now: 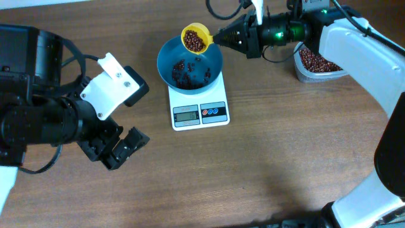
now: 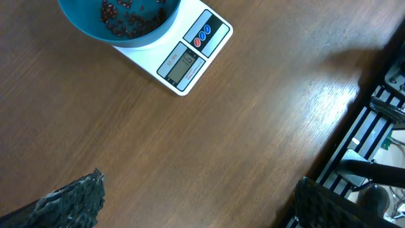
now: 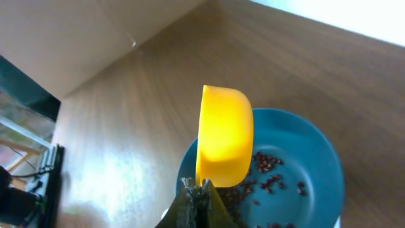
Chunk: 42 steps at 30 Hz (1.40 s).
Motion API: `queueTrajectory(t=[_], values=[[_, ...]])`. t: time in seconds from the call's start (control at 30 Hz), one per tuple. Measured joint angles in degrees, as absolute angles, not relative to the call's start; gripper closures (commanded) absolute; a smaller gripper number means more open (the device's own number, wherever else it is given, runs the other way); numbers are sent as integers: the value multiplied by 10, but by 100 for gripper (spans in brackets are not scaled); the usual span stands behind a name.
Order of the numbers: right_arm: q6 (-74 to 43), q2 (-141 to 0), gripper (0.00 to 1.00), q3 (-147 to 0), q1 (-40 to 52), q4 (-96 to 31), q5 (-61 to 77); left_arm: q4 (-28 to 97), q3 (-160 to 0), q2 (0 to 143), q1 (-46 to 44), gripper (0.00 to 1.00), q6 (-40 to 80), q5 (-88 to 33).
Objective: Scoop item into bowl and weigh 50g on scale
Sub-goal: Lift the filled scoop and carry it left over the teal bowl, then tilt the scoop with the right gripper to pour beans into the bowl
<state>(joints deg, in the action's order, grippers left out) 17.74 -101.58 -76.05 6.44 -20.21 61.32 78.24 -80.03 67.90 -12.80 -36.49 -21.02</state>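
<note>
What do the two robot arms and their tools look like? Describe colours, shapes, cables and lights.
The left arm is bulky and black, with a white angular plate, looping black cables and a black left tool. The right arm has a smooth white shell; its black right tool tapers like a cone, with a green light and thin black cables.

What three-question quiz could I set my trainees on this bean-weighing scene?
1. True or false: the teal bowl sits on the white scale.
2. Choose one: the yellow scoop held by the right gripper contains A) nothing, B) beans, C) water.
3. Fill in: the left gripper is ____ and holds nothing.

Key: 1 true; 2 B; 3 open.
</note>
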Motion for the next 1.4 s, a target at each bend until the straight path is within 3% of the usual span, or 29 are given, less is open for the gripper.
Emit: queueTrajectory(t=[0.73, 1.4], values=[[303, -1016, 96, -761, 64, -201, 555, 782, -800, 679, -128, 1, -365, -210], [312, -1016, 96, -761, 56, -206, 550, 783, -800, 679, -128, 1, -365, -210]])
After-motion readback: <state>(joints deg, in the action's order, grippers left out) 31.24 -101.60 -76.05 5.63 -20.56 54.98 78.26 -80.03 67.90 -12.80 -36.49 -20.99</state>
